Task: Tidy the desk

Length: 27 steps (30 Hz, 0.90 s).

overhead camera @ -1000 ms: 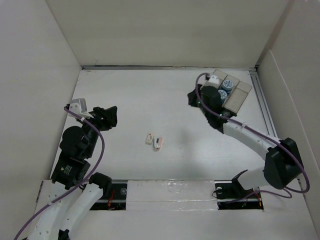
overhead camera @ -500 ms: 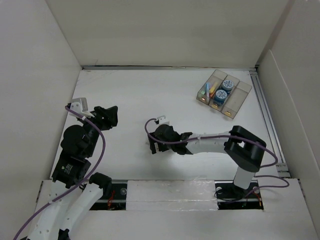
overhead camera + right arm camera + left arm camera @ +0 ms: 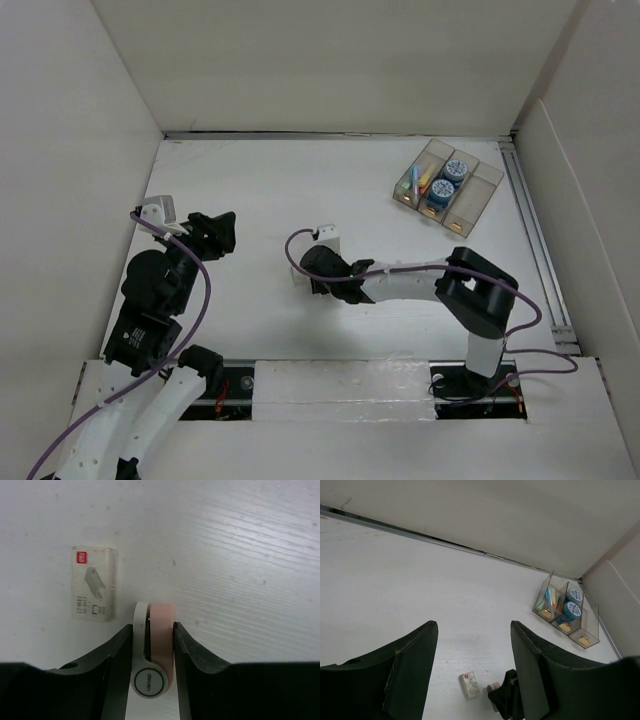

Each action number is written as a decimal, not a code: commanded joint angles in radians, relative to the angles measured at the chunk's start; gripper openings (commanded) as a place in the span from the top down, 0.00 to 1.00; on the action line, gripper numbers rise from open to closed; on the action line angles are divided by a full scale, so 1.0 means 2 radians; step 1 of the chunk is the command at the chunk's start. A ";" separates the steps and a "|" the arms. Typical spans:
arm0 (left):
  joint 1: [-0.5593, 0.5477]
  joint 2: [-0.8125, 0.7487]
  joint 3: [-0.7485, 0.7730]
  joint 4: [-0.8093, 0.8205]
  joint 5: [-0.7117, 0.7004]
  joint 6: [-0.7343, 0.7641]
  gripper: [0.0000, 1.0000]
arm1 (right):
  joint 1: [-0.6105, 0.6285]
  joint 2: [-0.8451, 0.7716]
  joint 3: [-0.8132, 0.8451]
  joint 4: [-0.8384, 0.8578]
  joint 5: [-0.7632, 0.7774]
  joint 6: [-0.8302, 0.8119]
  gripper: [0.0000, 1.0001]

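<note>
The desk [image 3: 260, 190] is a white tabletop between beige walls. A small pink and white stapler [image 3: 154, 650] lies at its middle, beside a white staple box [image 3: 94, 590]. My right gripper [image 3: 153, 630] is low over the desk, its fingers pressed on both sides of the stapler. In the top view the right gripper [image 3: 316, 280] covers the stapler. My left gripper [image 3: 215, 235] is open and empty above the left side of the desk. The left wrist view shows the left gripper [image 3: 472, 630], the box [image 3: 470, 685] and the stapler's pink end [image 3: 493, 686].
A translucent three-compartment tray [image 3: 478, 195] stands at the back right, holding two blue rolls [image 3: 450, 178] and small coloured items; it also shows in the left wrist view [image 3: 590, 625]. A metal rail [image 3: 530, 230] runs along the right edge.
My right arm has swung from the tray at the back right to the middle of the desk and now has its fingers on the stapler. The left arm has not moved.
</note>
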State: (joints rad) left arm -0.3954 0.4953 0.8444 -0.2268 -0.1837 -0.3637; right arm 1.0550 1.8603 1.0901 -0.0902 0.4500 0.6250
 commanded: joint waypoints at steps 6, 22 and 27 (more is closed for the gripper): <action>0.002 -0.003 -0.001 0.024 0.007 0.005 0.45 | -0.101 -0.211 -0.086 0.004 0.024 -0.010 0.80; 0.002 -0.008 0.000 0.025 0.016 0.005 0.45 | -0.536 -0.285 -0.172 0.146 -0.036 0.072 0.79; 0.002 -0.008 -0.001 0.024 0.013 0.005 0.45 | -0.570 -0.221 -0.129 0.146 -0.046 0.076 0.74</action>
State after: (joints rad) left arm -0.3954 0.4858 0.8444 -0.2241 -0.1654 -0.3637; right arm -0.0750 1.3991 0.7578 0.1211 0.3828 0.7578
